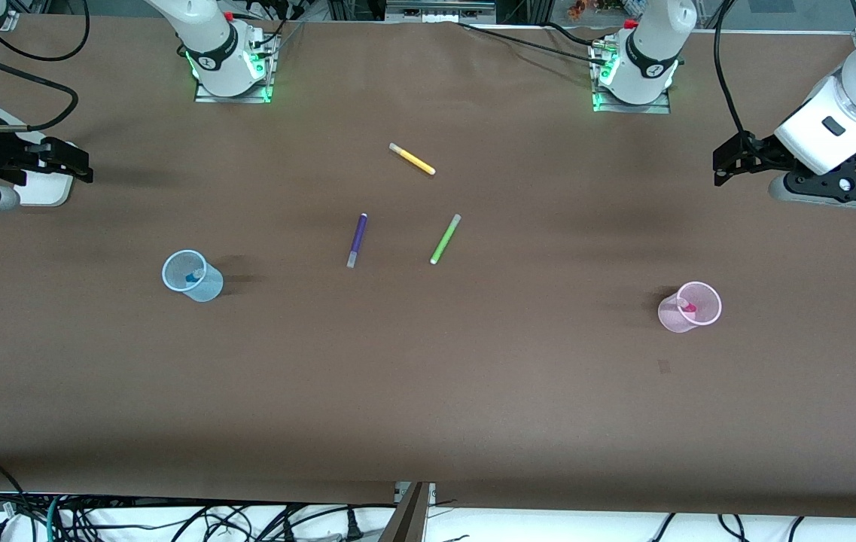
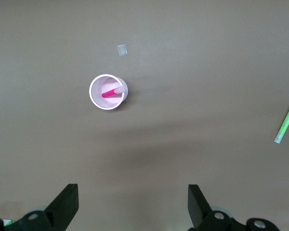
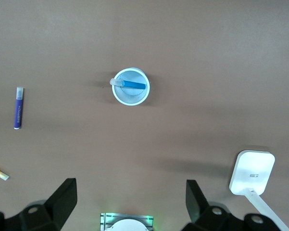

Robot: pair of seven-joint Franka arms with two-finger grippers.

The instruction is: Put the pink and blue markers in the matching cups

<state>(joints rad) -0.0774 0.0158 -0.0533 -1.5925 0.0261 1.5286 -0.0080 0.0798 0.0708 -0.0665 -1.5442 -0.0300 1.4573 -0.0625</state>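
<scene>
With both grippers spread wide and empty, I log the left gripper (image 2: 133, 204) high above the pink cup (image 2: 108, 92), pink marker (image 2: 112, 92) leaning inside. The right gripper (image 3: 130, 201) hangs likewise above the blue cup (image 3: 130, 86), blue marker (image 3: 130, 84) inside. I judge nothing remains to pick.

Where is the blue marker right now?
The blue marker stands inside the blue cup, toward the right arm's end of the table, apart from the purple pen.
</scene>
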